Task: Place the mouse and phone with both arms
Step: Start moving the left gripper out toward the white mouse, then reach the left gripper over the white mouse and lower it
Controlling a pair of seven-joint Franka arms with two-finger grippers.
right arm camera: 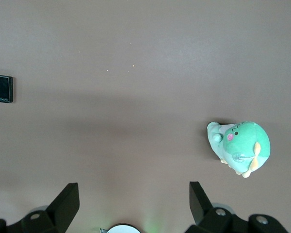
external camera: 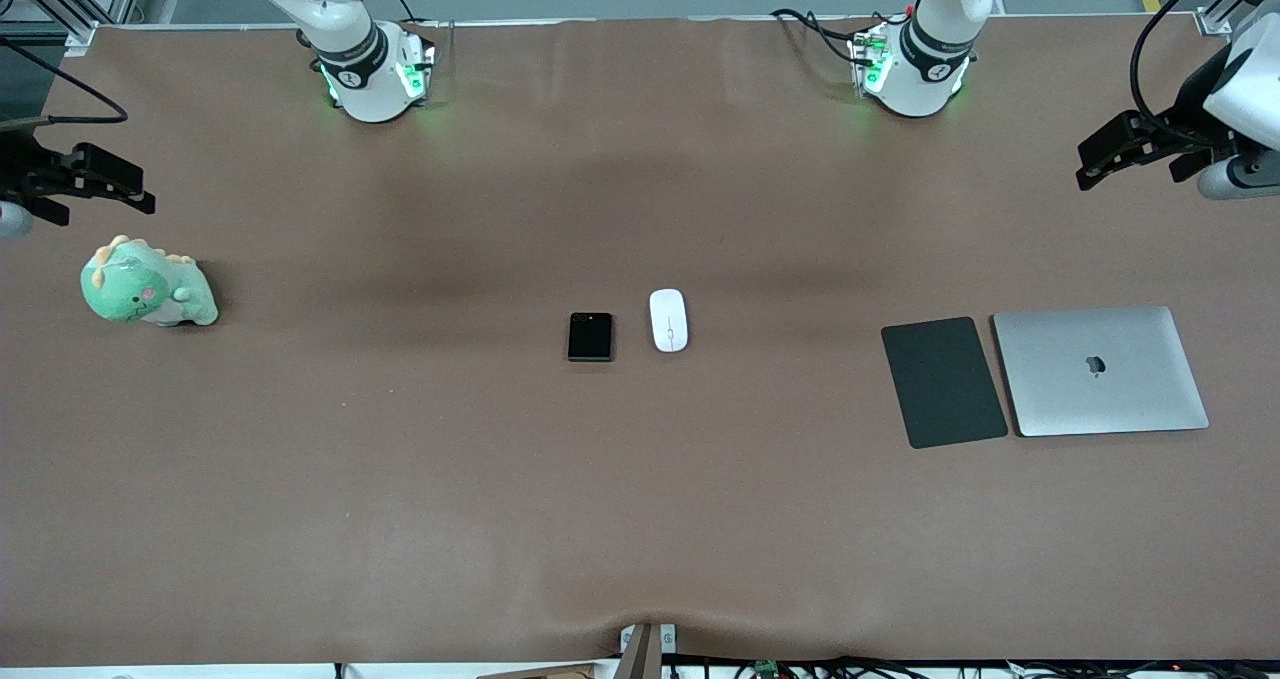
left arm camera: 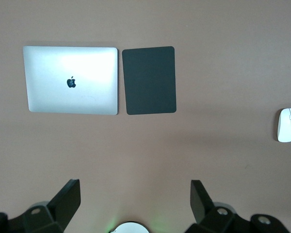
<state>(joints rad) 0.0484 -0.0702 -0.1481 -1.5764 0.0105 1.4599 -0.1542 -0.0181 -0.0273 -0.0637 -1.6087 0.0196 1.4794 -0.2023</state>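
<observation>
Phone and mouse lie side by side mid-table, well apart from both grippers. Left gripper and right gripper hang spread, empty, over the table ends. Risk: converging arms colliding, targets adjacent.

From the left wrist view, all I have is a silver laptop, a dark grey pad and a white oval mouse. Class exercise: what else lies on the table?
Observer: A small black, nearly square phone lies beside the white oval mouse, toward the right arm's end.
Operator: Anything farther that way?
Observer: A green plush dinosaur sits near the right arm's end of the table.
Operator: Where is the right gripper?
Observer: The right gripper hangs open, holding nothing, by the table's edge near that plush.
Operator: And mine?
Observer: The left gripper is open above the table's edge at the left arm's end.
</observation>
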